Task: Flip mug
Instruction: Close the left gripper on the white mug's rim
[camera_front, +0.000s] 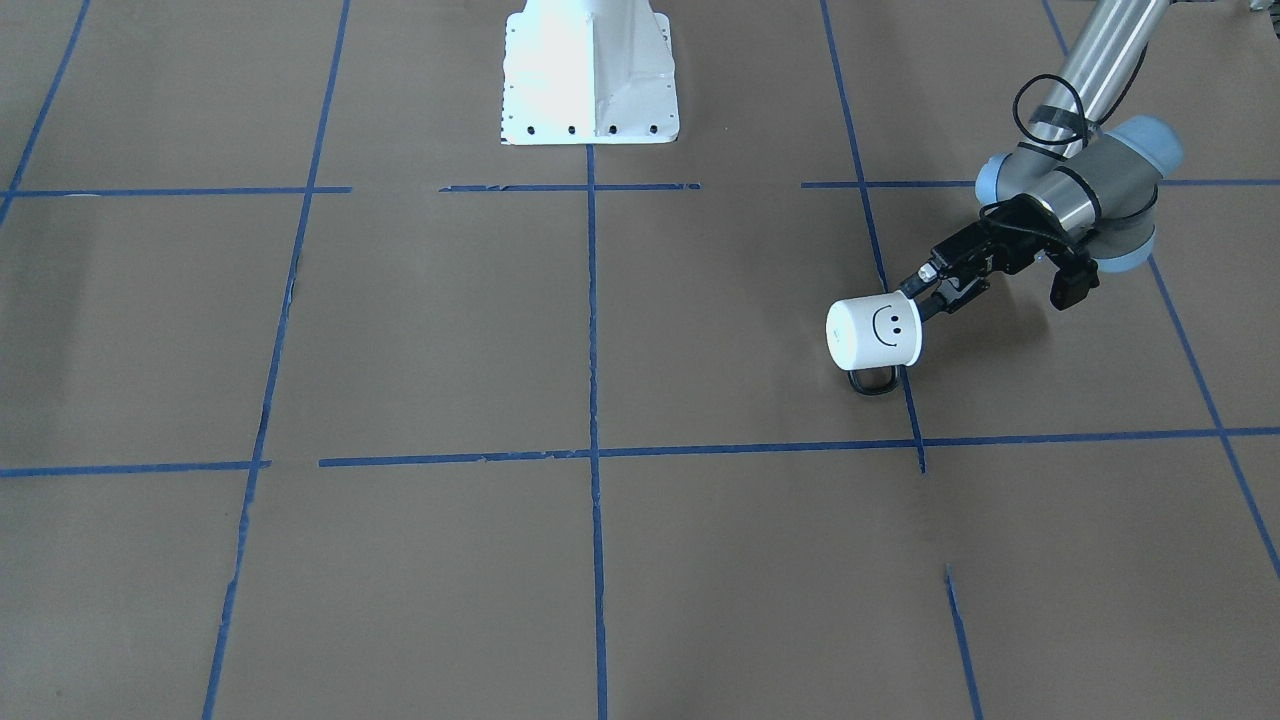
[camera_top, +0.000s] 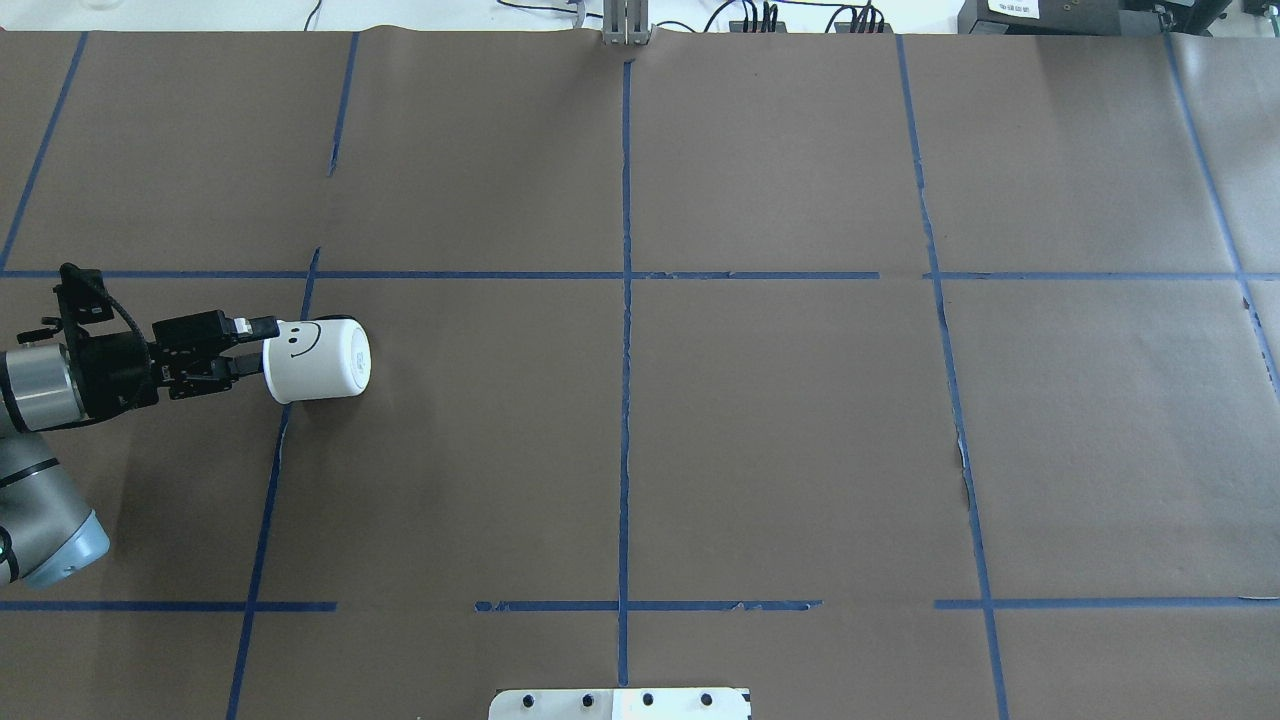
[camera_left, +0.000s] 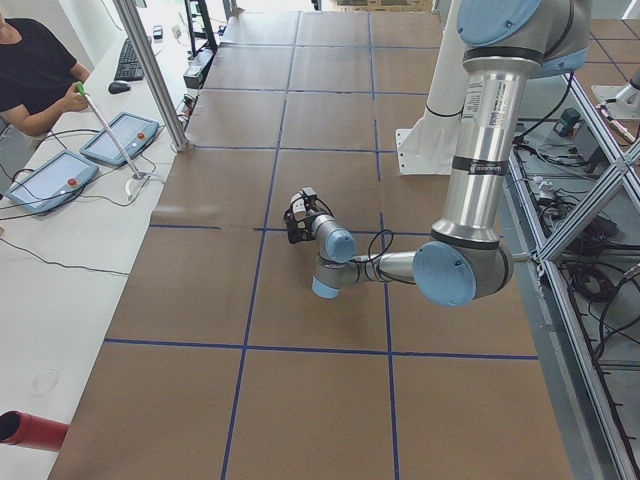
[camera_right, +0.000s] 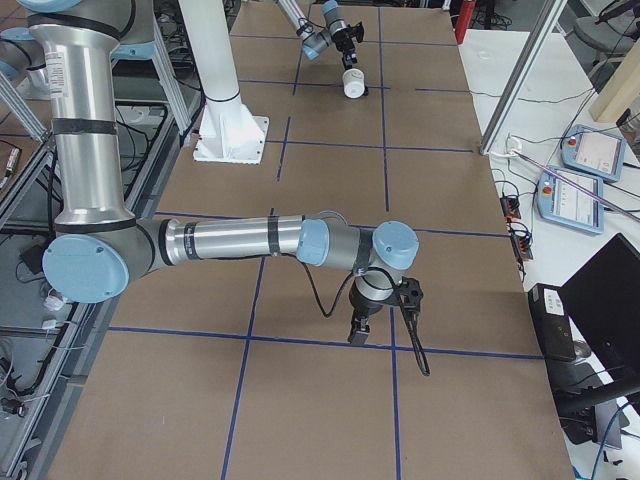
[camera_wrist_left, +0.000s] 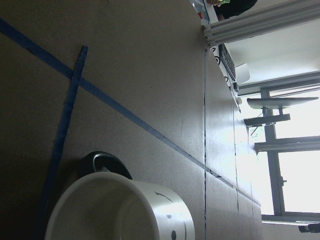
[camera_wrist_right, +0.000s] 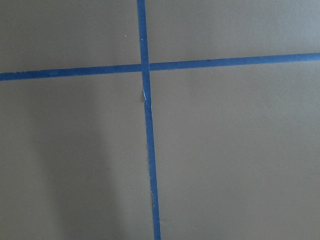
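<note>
The white mug (camera_front: 875, 333) with a black smiley face lies on its side, its closed bottom pointing away from the arm. Its black loop handle (camera_front: 873, 381) hangs down toward the brown paper. My left gripper (camera_front: 925, 295) is open by the mug's rim at the open mouth. The overhead view shows the same scene, mug (camera_top: 318, 360) to the right of the gripper (camera_top: 252, 348). The left wrist view looks into the mug's white mouth (camera_wrist_left: 125, 210). My right gripper (camera_right: 358, 335) shows only in the exterior right view, pointing down over the table; it is open.
Brown paper with a blue tape grid (camera_top: 626, 400) covers the table. The white robot base plate (camera_front: 590, 75) stands at the table's middle edge. Operator tablets (camera_left: 60, 175) lie on a side table beyond the far edge.
</note>
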